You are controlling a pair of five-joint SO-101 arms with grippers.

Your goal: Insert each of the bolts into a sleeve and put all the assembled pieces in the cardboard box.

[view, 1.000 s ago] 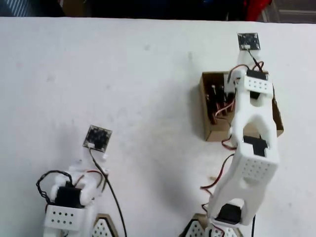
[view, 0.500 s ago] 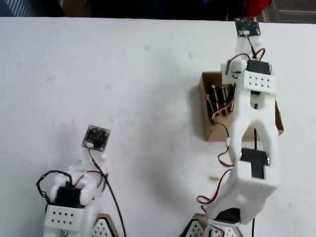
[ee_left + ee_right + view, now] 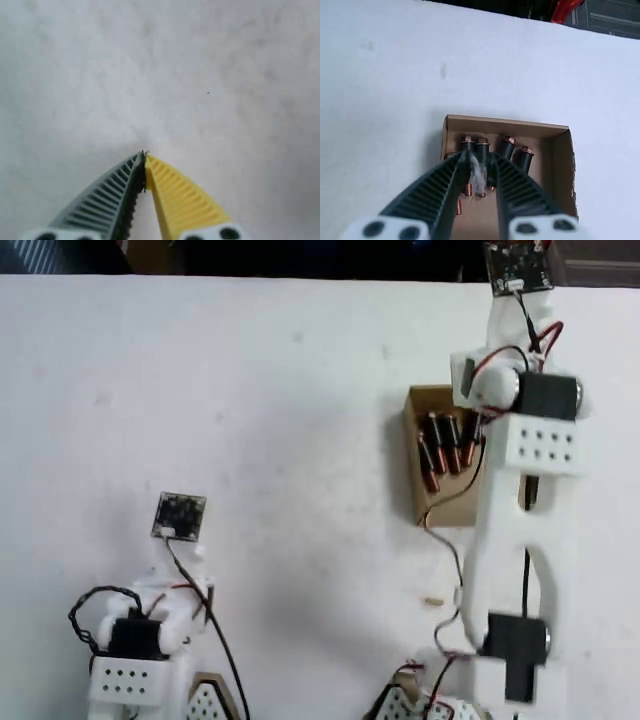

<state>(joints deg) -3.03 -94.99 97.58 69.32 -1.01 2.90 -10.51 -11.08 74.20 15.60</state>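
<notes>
Cardboard box (image 3: 412, 445), at the table's 3 o'clock, holds five assembled pieces (image 3: 507, 147). Right gripper (image 3: 480, 167) hangs above them, jaws slightly apart, empty. Left gripper (image 3: 144, 159) is pressed together at 7 o'clock. Risk: low jaws snagging a bolt head and tipping the box.

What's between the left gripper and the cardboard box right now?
Bare white table, seen in the high view; nothing lies between the left gripper and the cardboard box.
</notes>
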